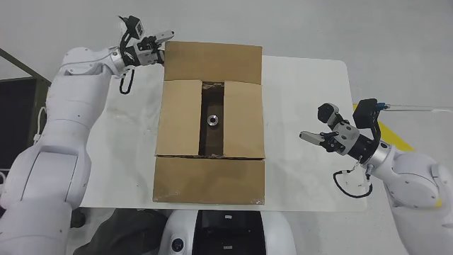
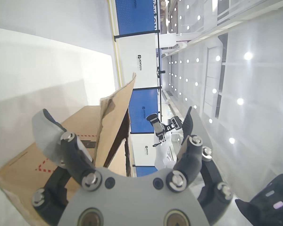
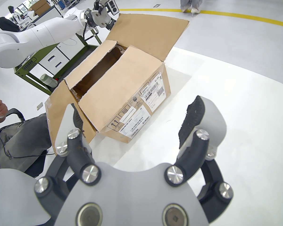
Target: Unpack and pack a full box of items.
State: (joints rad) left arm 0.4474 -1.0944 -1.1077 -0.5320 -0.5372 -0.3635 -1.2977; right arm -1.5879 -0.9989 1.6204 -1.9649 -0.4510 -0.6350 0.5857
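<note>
Flaps (image 1: 244,117) half-cover cardboard box (image 3: 113,90) opening; round metal item (image 1: 212,120) lies inside.

Industrial lab hall: yellow floor line (image 3: 226,14) crossing upper right, green-framed drawer bench (image 3: 28,66) standing upper left.

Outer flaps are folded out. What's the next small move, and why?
Probably bring the left tool against the far outer flap and push it inward. Both inner flaps lie flat over the box, a round item showing between them, and that tool hangs open beside it.
</note>
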